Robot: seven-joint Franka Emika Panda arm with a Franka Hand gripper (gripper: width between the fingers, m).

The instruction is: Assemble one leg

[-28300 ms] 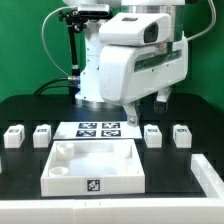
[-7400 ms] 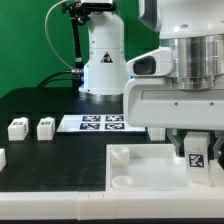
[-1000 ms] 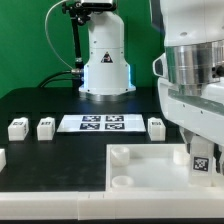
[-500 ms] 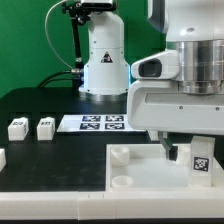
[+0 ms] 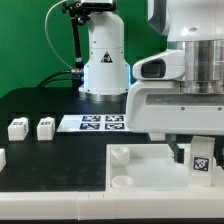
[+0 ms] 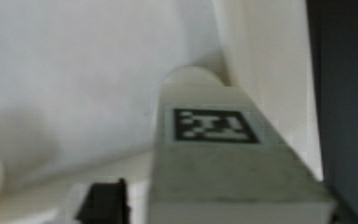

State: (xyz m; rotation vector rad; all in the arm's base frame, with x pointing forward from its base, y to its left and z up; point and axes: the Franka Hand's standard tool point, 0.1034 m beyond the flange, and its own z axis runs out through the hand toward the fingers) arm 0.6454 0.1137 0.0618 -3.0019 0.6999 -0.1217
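The leg (image 5: 200, 158) is a small white block with a black-and-white tag. It stands upright in the near corner socket of the large white tray-like piece (image 5: 135, 178), at the exterior view's right. My gripper (image 5: 196, 150) hangs straight over it, jaws astride the leg. One dark finger (image 5: 178, 152) shows beside the leg with a small gap. In the wrist view the leg (image 6: 220, 150) fills the middle, its tag facing the camera, and the black finger (image 6: 105, 200) stands apart from its side. The other finger is hidden. The gripper (image 6: 220, 208) looks open.
Two more legs (image 5: 17, 127) (image 5: 45, 127) lie on the black table at the exterior view's left, and another white piece (image 5: 2, 158) shows at the left edge. The marker board (image 5: 98, 123) lies behind the tray. The arm's base (image 5: 105, 60) stands at the back.
Since one second ago the wrist has turned back square to the tray and the fingers stand off the leg. The visible finger has drifted slightly toward the leg. The leg stays in its socket.
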